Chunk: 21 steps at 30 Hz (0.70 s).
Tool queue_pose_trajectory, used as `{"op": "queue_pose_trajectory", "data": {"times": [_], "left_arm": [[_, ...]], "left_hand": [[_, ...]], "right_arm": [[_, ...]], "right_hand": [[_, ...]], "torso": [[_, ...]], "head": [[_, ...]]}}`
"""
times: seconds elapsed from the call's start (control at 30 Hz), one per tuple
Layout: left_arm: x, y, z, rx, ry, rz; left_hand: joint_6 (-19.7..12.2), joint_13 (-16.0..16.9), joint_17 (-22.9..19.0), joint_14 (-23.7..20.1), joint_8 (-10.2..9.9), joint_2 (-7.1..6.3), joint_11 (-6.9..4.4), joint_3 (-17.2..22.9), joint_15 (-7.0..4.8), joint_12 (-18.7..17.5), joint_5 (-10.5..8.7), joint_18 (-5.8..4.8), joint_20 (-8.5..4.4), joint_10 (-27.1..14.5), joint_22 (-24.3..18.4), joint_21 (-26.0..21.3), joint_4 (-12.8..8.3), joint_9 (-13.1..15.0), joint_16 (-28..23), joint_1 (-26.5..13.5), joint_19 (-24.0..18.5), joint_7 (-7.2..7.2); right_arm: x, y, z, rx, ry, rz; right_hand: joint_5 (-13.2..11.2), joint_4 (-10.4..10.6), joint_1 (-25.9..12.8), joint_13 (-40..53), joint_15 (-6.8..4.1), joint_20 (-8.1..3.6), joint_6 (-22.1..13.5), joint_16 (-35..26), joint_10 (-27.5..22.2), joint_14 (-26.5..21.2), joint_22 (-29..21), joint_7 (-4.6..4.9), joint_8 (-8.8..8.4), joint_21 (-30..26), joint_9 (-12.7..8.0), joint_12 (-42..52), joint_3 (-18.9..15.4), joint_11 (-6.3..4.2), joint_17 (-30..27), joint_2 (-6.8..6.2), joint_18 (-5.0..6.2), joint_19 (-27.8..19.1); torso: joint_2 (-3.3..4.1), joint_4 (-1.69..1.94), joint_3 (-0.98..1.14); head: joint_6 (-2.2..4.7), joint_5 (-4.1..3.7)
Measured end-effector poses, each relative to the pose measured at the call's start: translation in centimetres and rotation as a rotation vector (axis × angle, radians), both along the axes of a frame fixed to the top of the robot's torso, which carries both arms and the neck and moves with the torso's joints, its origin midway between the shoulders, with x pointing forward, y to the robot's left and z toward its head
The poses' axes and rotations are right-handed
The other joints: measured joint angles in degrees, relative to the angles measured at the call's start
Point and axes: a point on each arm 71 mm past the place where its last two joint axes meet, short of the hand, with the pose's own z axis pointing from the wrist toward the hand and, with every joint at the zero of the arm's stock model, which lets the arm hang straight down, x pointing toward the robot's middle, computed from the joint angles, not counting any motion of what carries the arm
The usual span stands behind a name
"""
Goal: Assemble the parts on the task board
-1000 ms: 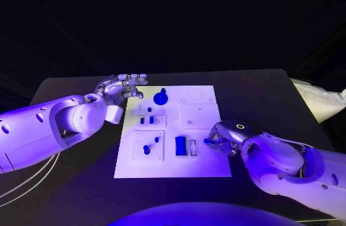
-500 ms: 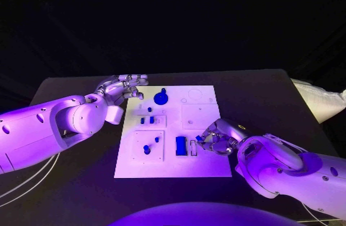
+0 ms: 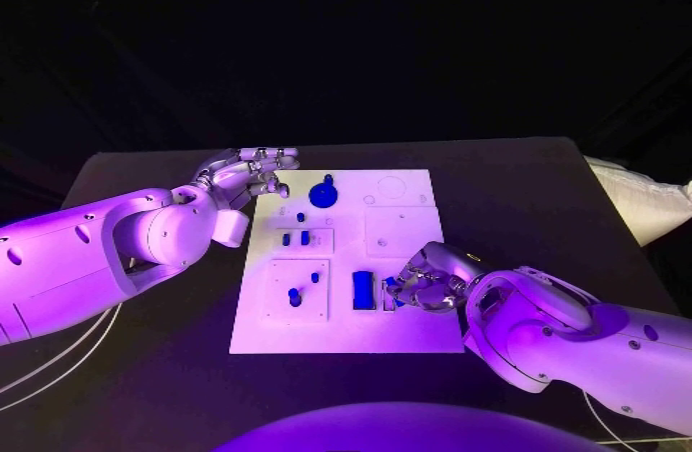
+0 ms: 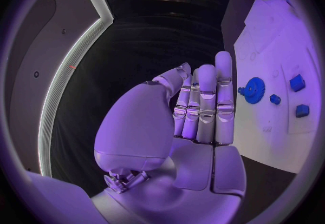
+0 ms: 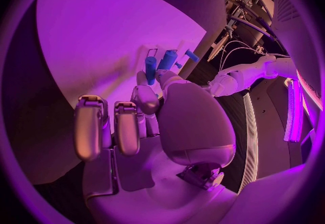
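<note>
We note a black table [image 3: 144, 372] in a dark room, with the white task board [image 3: 411, 332] lying flat in its middle. On the board we see a blue gear [image 3: 322, 196] at the far left, small blue parts [image 3: 293, 239] in a raised square below it, another blue part [image 3: 294, 296] in the near-left square, and a blue block [image 3: 362, 289] standing near the middle of the near half. The left hand [image 3: 245, 175] hovers at the board's far-left edge, off to the left of the gear; in the left wrist view its fingers [image 4: 206, 99] lie straight and close together, palm bare, holding nothing. The right hand [image 3: 427, 282] sits over the board just right of the blue block; the right wrist view shows a blue peg [image 5: 151, 67] pinched at its fingertips, two fingers curled back and free. We can read no labels or writing on the board.
</note>
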Motion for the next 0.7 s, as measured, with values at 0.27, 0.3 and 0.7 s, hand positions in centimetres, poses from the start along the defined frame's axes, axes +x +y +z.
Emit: {"op": "queue_pose_trajectory", "data": {"times": [0.27, 0.3, 0.7], "left_arm": [[-0.03, -0.03, 0.01, -0.001, 0.0, -0.003], [-0.03, -0.03, 0.01, -0.001, 0.0, -0.003], [-0.11, -0.11, 0.05, -0.004, 0.0, -0.012]], "left_hand": [[-0.16, 0.0, 0.0, -0.01, 0.0, 0.0, 0.0, 0.0, 0.01, 0.0, 0.0, 0.0, 0.0, 0.0, 0.0, 0.0, 0.0, 0.0, 0.0, 0.0, 0.0, 0.16], [-0.22, 0.0, 0.0, -0.01, 0.0, 0.0, 0.0, 0.0, 0.01, 0.0, 0.0, 0.0, 0.0, 0.0, 0.0, 0.0, 0.0, 0.0, 0.0, 0.0, 0.0, 0.21], [-0.22, -0.05, -0.1, -0.21, 0.0, 0.0, 0.0, 0.0, 0.21, 0.23, 0.0, 0.0, 0.0, 0.0, 0.0, 0.0, 0.0, 0.0, 0.0, 0.0, 0.0, 0.21]], "right_arm": [[0.1, 0.22, -0.33, -0.026, 0.018, 0.022], [0.11, 0.22, -0.35, -0.028, 0.019, 0.023], [0.24, 0.36, -0.38, -0.047, 0.003, 0.033]], "right_hand": [[-0.01, -0.16, -0.35, 0.69, 0.01, 0.0, 0.47, 0.22, 0.6, 0.0, 0.05, -0.44, 0.37, 0.01, 0.2, 0.96, -0.18, -0.2, -0.01, 0.26, 0.0, 0.0], [-0.01, -0.16, -0.35, 0.76, 0.01, 0.0, 0.61, 0.22, 0.7, 0.0, 0.05, -0.39, 0.37, 0.01, 0.29, 0.96, -0.18, -0.29, -0.01, 0.26, 0.0, 0.0], [-1.34, 0.15, -2.03, 1.8, -0.18, -0.2, 1.17, 0.22, 1.57, -0.19, 0.04, -0.75, 0.92, 0.5, 0.94, 2.53, -0.82, -0.41, -0.01, 1.18, 0.0, 0.2]], "torso": [[-0.01, 0.02, 0.01], [-0.01, 0.02, 0.02], [-0.02, 0.03, 0.03]], "head": [[-0.14, 0.01], [-0.14, 0.03], [-0.07, 0.07]]}}
